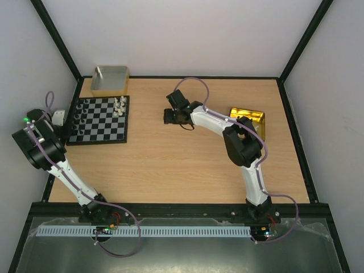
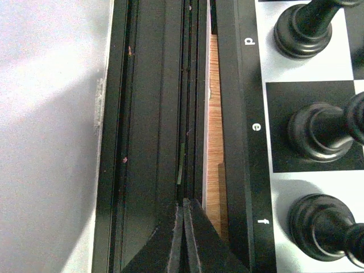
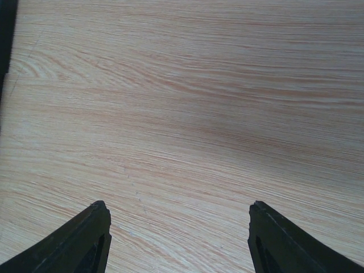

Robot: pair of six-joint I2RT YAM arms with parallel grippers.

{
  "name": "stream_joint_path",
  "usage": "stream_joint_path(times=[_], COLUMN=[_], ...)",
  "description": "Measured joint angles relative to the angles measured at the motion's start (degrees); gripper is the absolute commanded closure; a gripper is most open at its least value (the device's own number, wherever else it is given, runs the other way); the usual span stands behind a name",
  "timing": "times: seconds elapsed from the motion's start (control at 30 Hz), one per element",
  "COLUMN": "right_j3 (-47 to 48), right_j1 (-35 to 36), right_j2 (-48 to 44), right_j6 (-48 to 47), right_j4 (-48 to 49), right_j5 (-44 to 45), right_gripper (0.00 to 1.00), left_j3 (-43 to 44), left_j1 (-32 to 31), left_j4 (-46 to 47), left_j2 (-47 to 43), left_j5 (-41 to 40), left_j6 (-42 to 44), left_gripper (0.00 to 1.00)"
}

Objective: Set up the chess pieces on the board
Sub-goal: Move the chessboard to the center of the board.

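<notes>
The board [image 1: 98,120] lies at the table's left. Black chess pieces [image 1: 78,116] stand along its left column and cream-white ones [image 1: 119,106] near its far right corner. My left gripper [image 1: 60,118] is just off the board's left edge. In the left wrist view the left gripper [image 2: 185,206] is shut with nothing between its fingers, over the black frame rail [image 2: 151,114], and three black pieces [image 2: 321,133] stand beside the board's lettered border [image 2: 253,125]. My right gripper [image 1: 168,117] hovers over bare wood right of the board. The right wrist view shows the right gripper [image 3: 177,207] open and holding nothing.
A tan box with a grey inside [image 1: 110,79] stands behind the board. A shiny gold tin [image 1: 250,120] sits at the right, partly behind the right arm. Black frame rails and white walls [image 1: 170,34] bound the table.
</notes>
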Motion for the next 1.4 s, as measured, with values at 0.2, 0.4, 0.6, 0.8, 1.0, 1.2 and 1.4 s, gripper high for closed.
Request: stream_joint_path(times=[0.2, 0.4, 0.6, 0.8, 1.0, 1.2, 1.4], right_j3=[0.0, -0.02, -0.02, -0.02, -0.02, 1.18, 5.09], right_j1=[0.0, 0.0, 0.0, 0.0, 0.0, 0.09, 0.33], right_j2=[0.2, 0.2, 0.2, 0.2, 0.2, 1.75, 5.6], right_j6=[0.0, 0.0, 0.02, 0.02, 0.11, 0.5, 0.94], right_j4=[0.0, 0.0, 0.02, 0.02, 0.09, 0.48, 0.48], right_j5=[-0.17, -0.22, -0.39, -0.39, -0.85, -1.97, -2.89], right_gripper=[0.36, 0.36, 0.36, 0.36, 0.39, 0.42, 0.53], left_j3=[-1.27, -3.41, -3.82, -3.82, -3.82, -3.82, -3.82], left_j1=[-0.31, -0.44, -0.57, -0.63, -1.2, -2.38, -4.11], left_j4=[1.07, 0.61, -0.22, -0.28, -0.22, -0.26, -0.28], left_j2=[-0.96, -4.15, -5.29, -5.29, -5.2, -4.83, -4.63], left_j5=[-1.14, -0.5, 0.26, 0.5, 0.46, 0.52, 0.63], left_j6=[-0.02, -0.07, -0.07, -0.09, -0.46, -1.2, -1.92], left_gripper=[0.97, 0.98, 0.98, 0.97, 0.97, 0.98, 0.98])
